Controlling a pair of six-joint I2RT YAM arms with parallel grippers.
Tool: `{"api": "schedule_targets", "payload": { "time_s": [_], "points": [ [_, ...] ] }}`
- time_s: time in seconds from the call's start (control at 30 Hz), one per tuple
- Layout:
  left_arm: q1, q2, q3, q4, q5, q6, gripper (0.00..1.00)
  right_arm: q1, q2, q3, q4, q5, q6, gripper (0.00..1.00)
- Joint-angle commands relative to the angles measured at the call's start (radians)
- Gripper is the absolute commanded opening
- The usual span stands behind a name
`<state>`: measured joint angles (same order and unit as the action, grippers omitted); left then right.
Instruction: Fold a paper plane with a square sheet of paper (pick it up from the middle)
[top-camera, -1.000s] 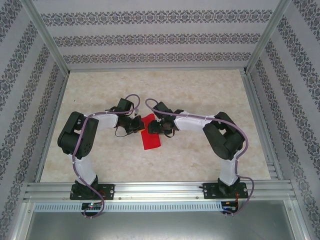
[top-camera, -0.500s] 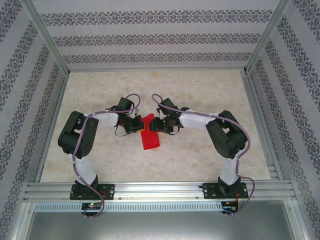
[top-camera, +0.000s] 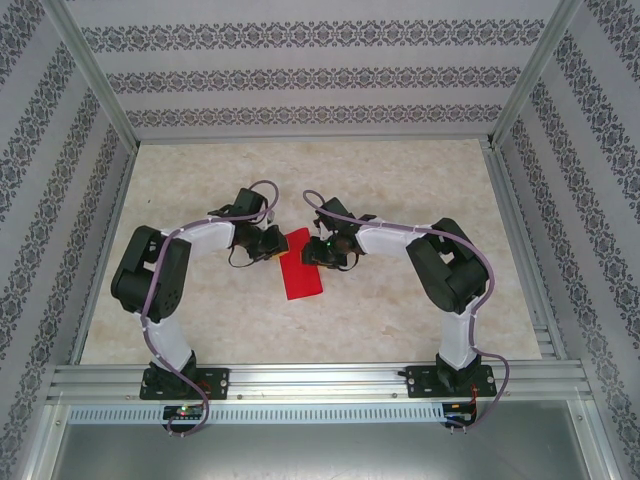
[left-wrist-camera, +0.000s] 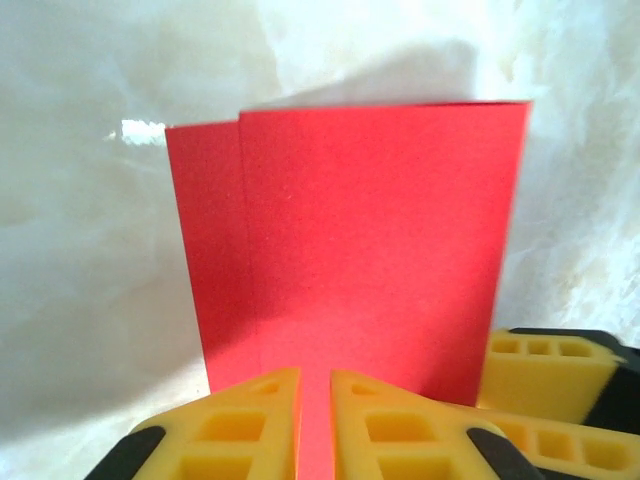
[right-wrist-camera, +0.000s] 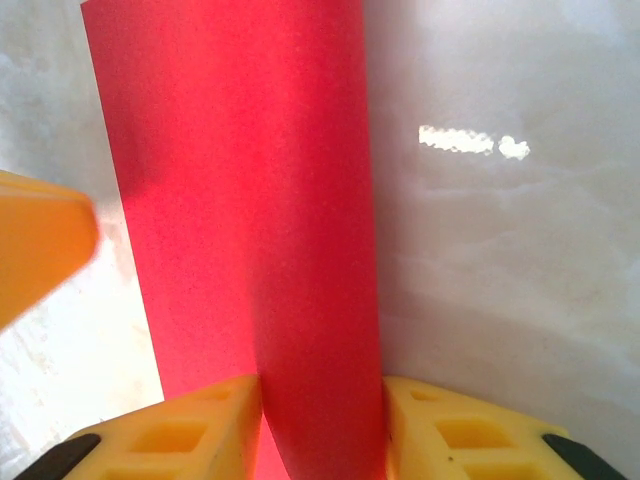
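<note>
Creasing stage, apparently: folded square sheet of paper (top-camera: 301, 275) between left claw (left-wrist-camera: 315, 385), hold indeterminate, and right claw (right-wrist-camera: 322, 395), released astride it; next likely requires aligned edges.

Striped, grey-patterned wallpaper covers the walls (top-camera: 300, 75) around a pale marbled tabletop (top-camera: 400, 180), glossy under bright light and edged by aluminium rails (top-camera: 320, 380).

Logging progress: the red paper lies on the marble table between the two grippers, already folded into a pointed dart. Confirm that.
Not a dart. The red paper is a plain rectangle, folded double with square corners and no point, as the left wrist view shows. The rest stands.
</note>
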<state>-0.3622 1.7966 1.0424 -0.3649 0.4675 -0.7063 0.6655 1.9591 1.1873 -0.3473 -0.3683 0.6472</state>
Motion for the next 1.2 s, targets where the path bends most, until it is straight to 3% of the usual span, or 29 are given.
{"api": "schedule_targets", "payload": {
  "time_s": [0.0,0.43,1.17],
  "points": [
    [0.007,-0.063,-0.015,0.014,-0.063,-0.049,0.17,0.011,0.053,0.012,-0.038,0.068,-0.027,0.37],
    [0.082,-0.108,-0.09,0.032,-0.08,-0.059,0.16,0.069,0.155,0.119,-0.19,0.216,-0.046,0.41],
    [0.089,-0.077,-0.073,0.012,-0.065,-0.026,0.14,0.098,0.218,0.169,-0.247,0.247,-0.09,0.46]
  ]
}}
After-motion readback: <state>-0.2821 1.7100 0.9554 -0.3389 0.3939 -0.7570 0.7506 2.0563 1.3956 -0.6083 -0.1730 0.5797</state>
